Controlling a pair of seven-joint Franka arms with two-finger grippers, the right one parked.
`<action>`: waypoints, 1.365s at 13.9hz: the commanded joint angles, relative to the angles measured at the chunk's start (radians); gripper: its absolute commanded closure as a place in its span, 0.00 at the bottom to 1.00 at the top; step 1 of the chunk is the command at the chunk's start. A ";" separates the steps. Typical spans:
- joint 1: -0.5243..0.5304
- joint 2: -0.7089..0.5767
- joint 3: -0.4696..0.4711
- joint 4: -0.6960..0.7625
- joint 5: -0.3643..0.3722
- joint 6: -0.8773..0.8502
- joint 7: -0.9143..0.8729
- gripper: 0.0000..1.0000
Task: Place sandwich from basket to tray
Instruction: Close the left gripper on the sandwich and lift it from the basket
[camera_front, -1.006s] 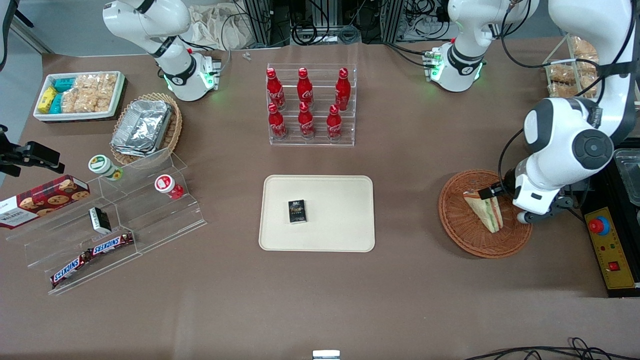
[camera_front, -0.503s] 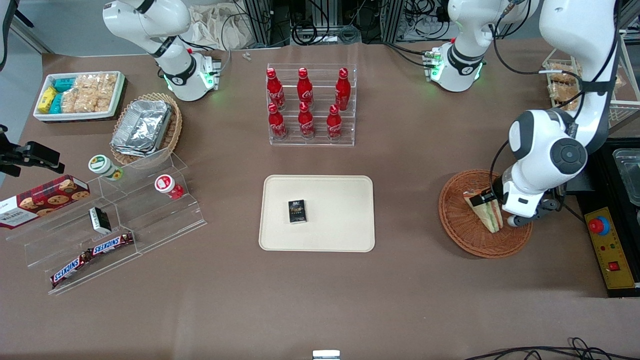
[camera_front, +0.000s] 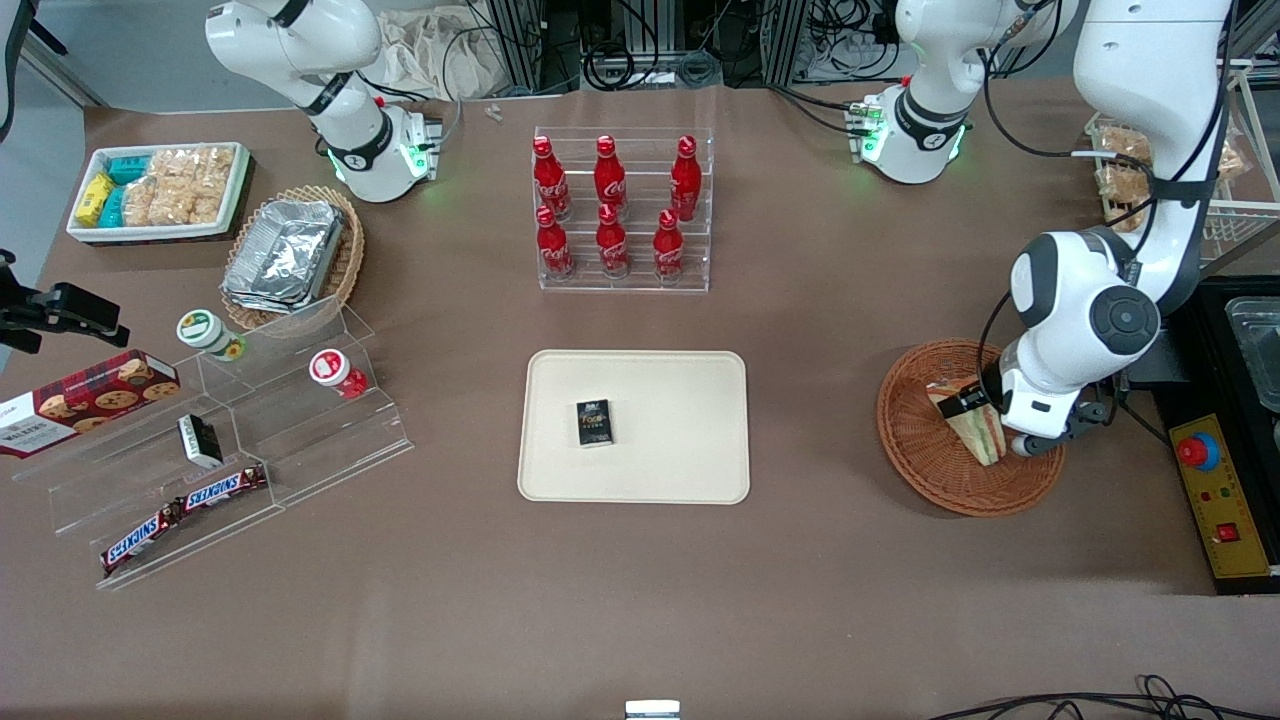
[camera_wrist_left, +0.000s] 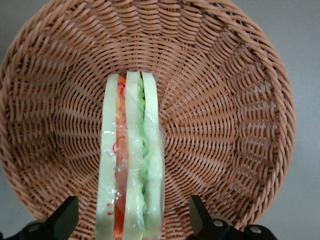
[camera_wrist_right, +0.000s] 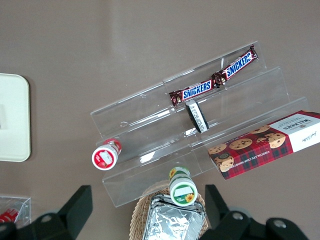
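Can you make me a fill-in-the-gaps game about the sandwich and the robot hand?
1. The sandwich is standing on its edge inside the ______.
2. The gripper is open, with one finger on each side of the ______.
3. The small black box is lying on the cream ______.
4. The clear rack in the middle of the table holds ______ red bottles.

Missing words: basket; sandwich; tray; six

Rough woven wicker basket (camera_wrist_left: 225, 100)
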 joint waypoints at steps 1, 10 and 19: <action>0.002 0.018 0.001 -0.018 0.013 0.050 -0.020 0.00; 0.002 0.027 0.008 -0.023 0.015 0.067 -0.017 0.36; 0.002 0.019 0.012 -0.021 0.015 0.061 -0.008 0.90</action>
